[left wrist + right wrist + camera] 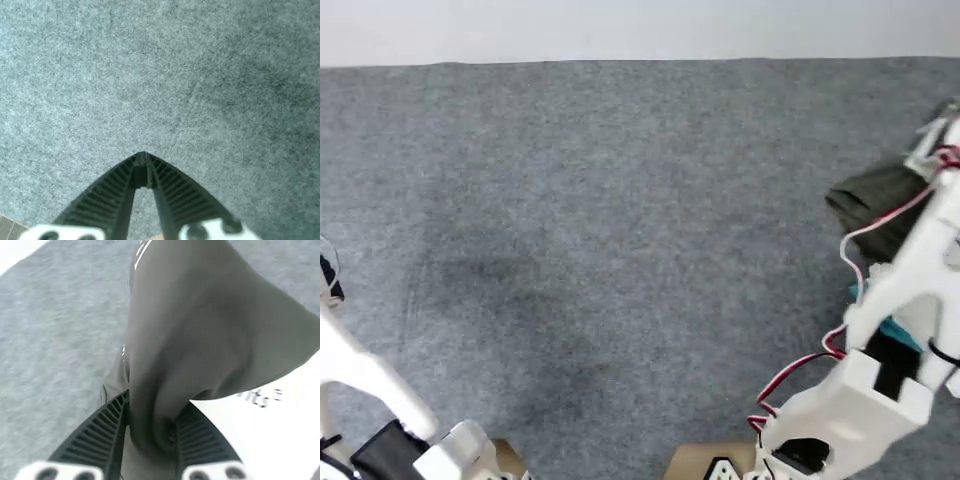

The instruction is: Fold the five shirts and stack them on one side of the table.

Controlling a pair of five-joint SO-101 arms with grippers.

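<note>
Grey counter (620, 250). Right tool (152, 407) pinches a bunched olive shirt (200, 330) near the counter's right edge; left tool (145, 159) pressed together, holding nothing. Teal cloth (900, 330) nearby; folding likely unfinished.

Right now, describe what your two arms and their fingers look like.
The left arm and right arm are blocky white plastic with black parts. Loose red and white wires run along the right arm. Left fingers and right fingers are black, ribbed, tapered.

Soft even light, faint shadows on mat (490, 275)
</note>
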